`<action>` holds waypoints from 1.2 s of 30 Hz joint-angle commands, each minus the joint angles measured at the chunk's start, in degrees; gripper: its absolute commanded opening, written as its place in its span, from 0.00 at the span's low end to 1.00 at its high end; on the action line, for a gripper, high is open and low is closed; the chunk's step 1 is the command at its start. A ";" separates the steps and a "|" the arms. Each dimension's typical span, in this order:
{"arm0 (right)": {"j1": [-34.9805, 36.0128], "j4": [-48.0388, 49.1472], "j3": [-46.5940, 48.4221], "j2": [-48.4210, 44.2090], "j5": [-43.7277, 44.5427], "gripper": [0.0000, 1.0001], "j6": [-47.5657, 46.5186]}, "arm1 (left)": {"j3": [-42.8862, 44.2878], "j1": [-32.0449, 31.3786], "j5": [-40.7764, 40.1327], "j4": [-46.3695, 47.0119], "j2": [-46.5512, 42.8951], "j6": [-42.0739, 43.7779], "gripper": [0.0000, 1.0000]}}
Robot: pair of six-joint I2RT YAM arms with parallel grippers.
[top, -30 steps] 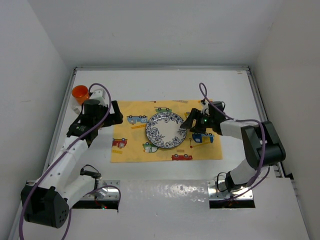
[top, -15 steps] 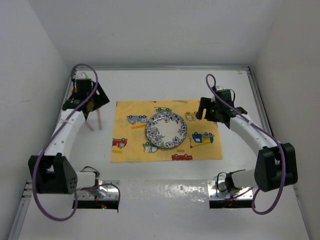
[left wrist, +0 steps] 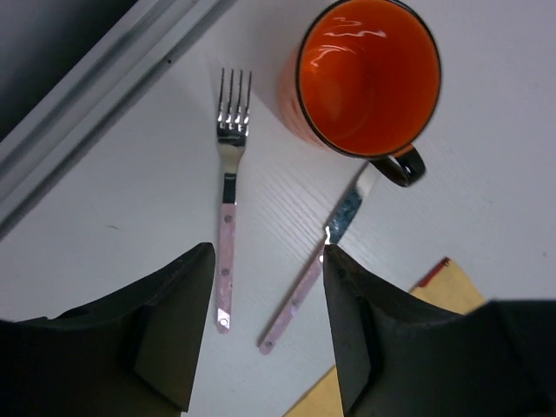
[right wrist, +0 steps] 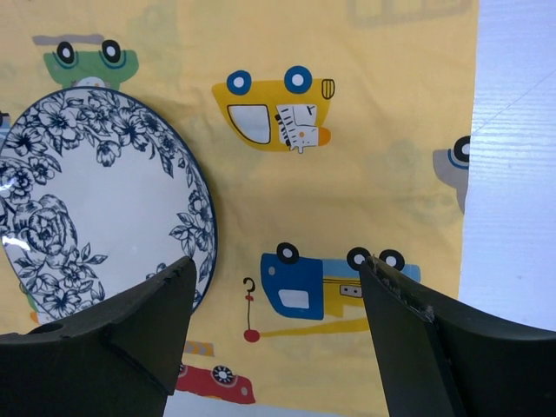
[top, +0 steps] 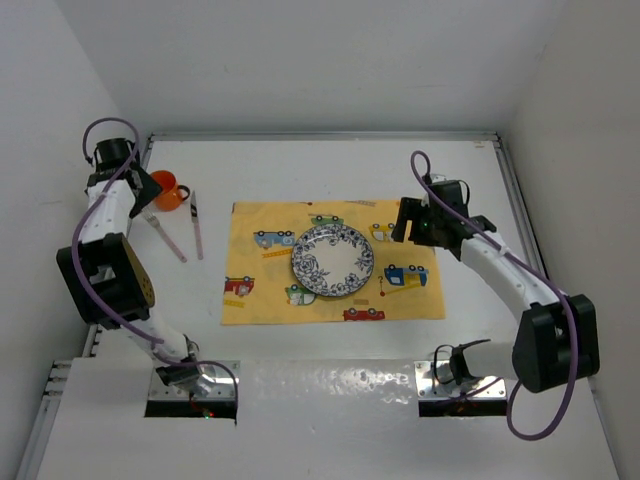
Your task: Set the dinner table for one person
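Note:
The dinner table (top: 300, 170) is a white top carrying a yellow car-print placemat (top: 330, 290). A blue-flowered plate (top: 332, 260) (right wrist: 95, 200) lies in the placemat's middle. Left of the placemat, on bare table, lie a pink-handled knife (top: 197, 225) (left wrist: 300, 291), a pink-handled fork (top: 165, 237) (left wrist: 228, 217) and an orange mug (top: 167, 190) (left wrist: 369, 74). My left gripper (top: 146, 198) (left wrist: 269, 334) hangs above the fork and knife handles, open and holding nothing. My right gripper (top: 408, 222) (right wrist: 278, 334) hovers open over the placemat (right wrist: 347, 174) just right of the plate.
A metal rail (left wrist: 95, 95) runs along the table's left edge close to the fork. White walls enclose the table on three sides. Bare white tabletop (right wrist: 512, 174) shows right of the placemat.
My left arm has swung out to the back left corner, from beside the placemat to above the mug and cutlery, and its jaws have narrowed. My right gripper rose off the placemat, then held.

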 commanded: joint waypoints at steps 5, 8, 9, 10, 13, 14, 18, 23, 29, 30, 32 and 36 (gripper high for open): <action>0.39 2.07 -1.75 -3.30 0.41 0.75 -0.04 | 8.16 2.20 -0.68 -0.60 8.84 -0.05 0.48; 0.39 2.25 -2.19 -3.57 0.32 0.75 -0.04 | 12.21 2.47 -0.33 -1.31 12.19 -0.14 0.47; 0.39 2.34 -2.28 -3.74 0.32 0.75 -0.04 | 13.78 2.64 -0.33 -1.31 12.89 -0.14 0.46; 0.39 2.34 -2.37 -3.83 -0.55 0.75 -0.13 | 14.50 2.55 -0.50 -1.57 14.03 -0.23 0.46; 0.39 2.43 -2.89 -3.92 -0.91 0.75 -0.30 | 16.87 2.64 -0.85 -2.10 15.97 -0.49 0.44; 0.48 2.43 -2.98 -3.92 -0.83 0.75 -0.39 | 17.48 2.64 -1.03 -2.36 16.50 -0.49 0.44; 0.39 2.34 -2.98 -3.92 -0.74 0.75 -0.48 | 20.03 2.73 -1.38 -3.15 19.22 -0.32 0.43; 0.39 2.43 -3.16 -3.30 -0.91 0.75 -0.48 | 24.25 2.73 -0.94 -4.47 23.53 -0.32 0.40; 0.48 2.16 -3.60 -3.04 -1.44 0.75 -0.48 | 27.33 2.82 -0.33 -5.18 27.22 0.04 0.38; 0.39 2.25 -3.68 -3.04 -1.44 0.75 -0.48 | 27.60 2.82 -0.41 -5.35 28.01 0.04 0.37; 0.39 2.07 -3.69 -2.86 -1.35 0.75 -0.48 | 28.56 2.82 -0.24 -5.87 29.07 0.04 0.36; 0.39 1.81 -3.60 -3.04 -1.26 0.74 -0.57 | 28.92 2.82 0.90 -5.26 28.81 -0.14 0.26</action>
